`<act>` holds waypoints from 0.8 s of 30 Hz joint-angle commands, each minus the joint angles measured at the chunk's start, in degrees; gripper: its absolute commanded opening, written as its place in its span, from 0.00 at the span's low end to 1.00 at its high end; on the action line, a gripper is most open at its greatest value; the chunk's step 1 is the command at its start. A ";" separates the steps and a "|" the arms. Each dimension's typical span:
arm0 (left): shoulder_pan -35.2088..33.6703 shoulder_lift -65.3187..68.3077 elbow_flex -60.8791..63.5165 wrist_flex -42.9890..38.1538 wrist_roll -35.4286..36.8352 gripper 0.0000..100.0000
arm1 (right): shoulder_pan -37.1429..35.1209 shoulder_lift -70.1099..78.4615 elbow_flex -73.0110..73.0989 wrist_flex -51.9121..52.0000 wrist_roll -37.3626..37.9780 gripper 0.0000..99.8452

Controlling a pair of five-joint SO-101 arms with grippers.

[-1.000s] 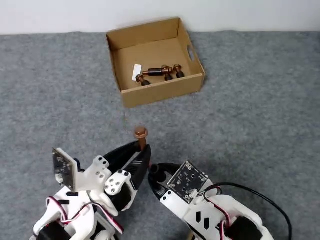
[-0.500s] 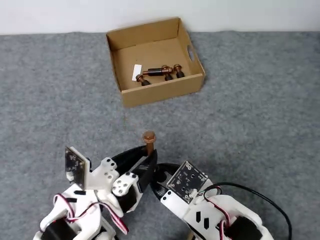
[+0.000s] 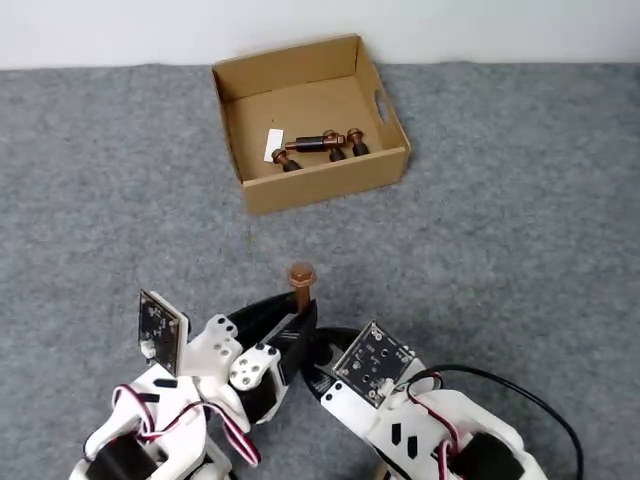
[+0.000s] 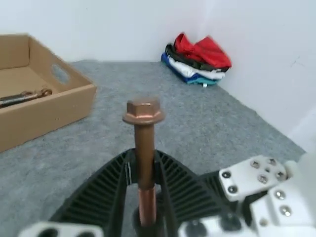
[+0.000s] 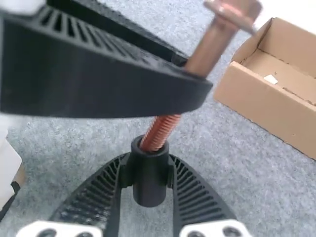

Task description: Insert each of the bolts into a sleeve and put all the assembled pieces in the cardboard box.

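Over the bench (image 3: 520,200), near the cardboard box (image 3: 325,185), left end effector (image 4: 143,163) clamps the bolt (image 4: 143,111); right end effector (image 5: 148,170) hugs the sleeve (image 5: 148,190). Threads seem just inside. The bolt's tilted, so pushing could jam it on the rim.

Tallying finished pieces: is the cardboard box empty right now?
No, a few assembled pieces lie on the floor of the cardboard box, near its front wall.
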 commanded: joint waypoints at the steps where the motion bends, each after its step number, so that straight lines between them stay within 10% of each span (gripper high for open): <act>1: 0.35 -0.18 -3.12 7.21 -0.18 0.00 | -0.31 -0.48 -1.14 -1.54 0.44 0.01; 19: 7.12 -0.09 -2.33 15.38 -3.08 0.01 | -0.31 -0.48 -1.76 -1.54 0.62 0.01; 24: 7.03 -0.09 -2.42 15.47 -4.48 0.14 | -0.31 -0.48 -2.20 -1.54 2.99 0.01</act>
